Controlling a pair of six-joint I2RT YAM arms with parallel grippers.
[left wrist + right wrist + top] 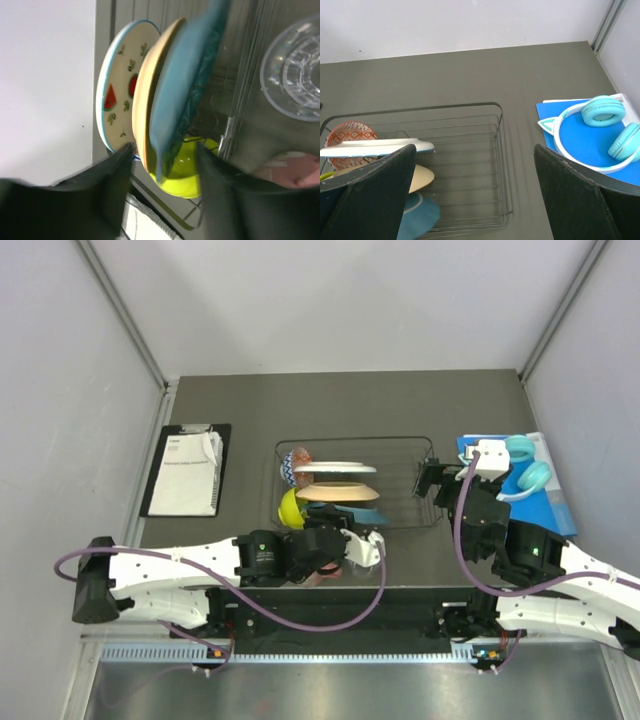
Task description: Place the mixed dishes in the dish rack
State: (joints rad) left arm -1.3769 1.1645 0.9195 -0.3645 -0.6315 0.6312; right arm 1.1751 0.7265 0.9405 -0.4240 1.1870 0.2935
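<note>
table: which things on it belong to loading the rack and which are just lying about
Job: rack, white plate, peach plate, teal plate, lime bowl, patterned bowl, pink mug, glass.
Lying about: headphones, clipboard, blue pad.

From above, the left arm (300,555) hides most of what may be the pink mug (326,571). The left wrist view cuts the glass (292,75) at its right edge.

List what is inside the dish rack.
Standing on edge: white plate, peach plate, teal plate. Left of them: lime-green bowl, small patterned bowl. The left arm hides part of the near edge of the dish rack.
</note>
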